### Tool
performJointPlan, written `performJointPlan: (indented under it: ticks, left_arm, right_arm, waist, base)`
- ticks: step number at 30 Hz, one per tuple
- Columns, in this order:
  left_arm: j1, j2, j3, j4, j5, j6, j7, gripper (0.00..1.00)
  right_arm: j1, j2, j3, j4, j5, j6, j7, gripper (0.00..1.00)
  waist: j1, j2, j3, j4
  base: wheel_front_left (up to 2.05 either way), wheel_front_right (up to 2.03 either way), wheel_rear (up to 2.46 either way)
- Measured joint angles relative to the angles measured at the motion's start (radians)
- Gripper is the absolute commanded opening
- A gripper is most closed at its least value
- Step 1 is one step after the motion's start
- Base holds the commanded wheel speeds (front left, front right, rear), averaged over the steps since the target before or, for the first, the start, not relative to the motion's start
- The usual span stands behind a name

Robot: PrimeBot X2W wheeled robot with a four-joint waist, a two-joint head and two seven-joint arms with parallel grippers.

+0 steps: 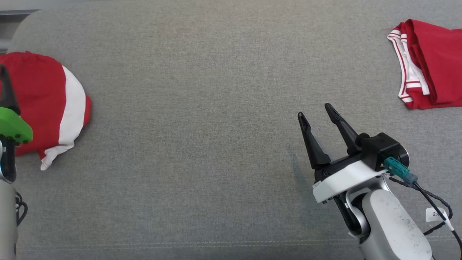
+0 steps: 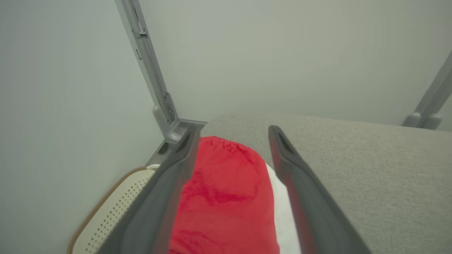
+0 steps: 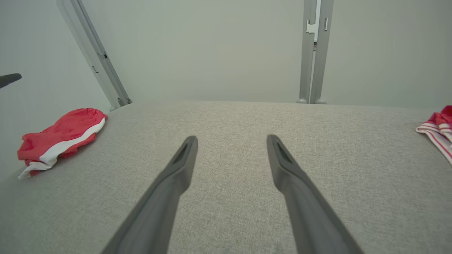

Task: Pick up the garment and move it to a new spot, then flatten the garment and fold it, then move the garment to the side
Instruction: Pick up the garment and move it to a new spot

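**Item 1, bundled garment** [image 1: 47,101]: red with a white band, heaped at the left edge of the grey padded surface [image 1: 216,108] and not yet flattened. Its long axis runs from the far side toward the robot, with the white band on the side facing the middle.

**Item 2, left gripper** [image 2: 233,135]: fingers apart, holding nothing. It hangs over the heap. In its wrist view the red cloth lies between and beneath the two fingers, roughly along their line. The tips do not touch the cloth.

**Item 3, right gripper** [image 1: 314,110]: fingers apart and empty, over bare surface right of the middle, well apart from the heap.

**Item 4, folded garment** [image 1: 433,65]: red with white stripes, at the far right edge. It looks already set aside.

**Item 5, basket** [image 2: 113,211]: pale and perforated, just past the surface's left edge.

**Note for you:** the left arm is plainly the nearer. The pick likely calls for a short drop and a close, then a carry rightward to the open middle.
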Motion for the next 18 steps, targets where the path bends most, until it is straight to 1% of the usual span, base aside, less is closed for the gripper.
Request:
performJointPlan:
  ticks: [5,8,11,14,18]
  left_arm:
    - [-0.076,0.033,-0.013,0.137,-0.02,-0.013,0.01,1.0]
    - [-0.116,0.042,-0.021,0.215,-0.036,-0.018,0.051,1.0]
    - [-0.151,0.053,-0.022,0.271,-0.06,-0.019,0.069,1.0]
    - [-0.187,0.068,-0.05,0.357,-0.069,-0.022,0.152,1.0]
    - [-0.227,0.069,-0.077,0.414,-0.082,-0.022,0.247,1.0]
  right_arm:
    - [-0.013,-0.008,-0.007,-0.021,-0.003,0.0,0.006,1.0]
    - [-0.015,-0.011,-0.007,-0.033,-0.007,0.0,0.01,1.0]
    - [-0.021,-0.009,-0.009,-0.046,-0.012,0.0,0.013,1.0]
    - [-0.023,-0.009,-0.018,-0.057,-0.02,0.0,0.018,1.0]
    - [-0.024,-0.013,-0.028,-0.07,-0.027,0.0,0.027,1.0]
  waist:
    - [0.0,0.0,0.038,-0.029]
    - [0.0,0.0,0.061,-0.045]
    - [0.0,0.0,0.083,-0.06]
    - [0.0,0.0,0.113,-0.078]
    - [0.0,0.0,0.14,-0.088]
  base:
    - [0.0,0.0,0.0]
    - [0.0,0.0,0.0]
    - [0.0,0.0,0.0]
    - [0.0,0.0,0.0]
    - [0.0,0.0,0.0]
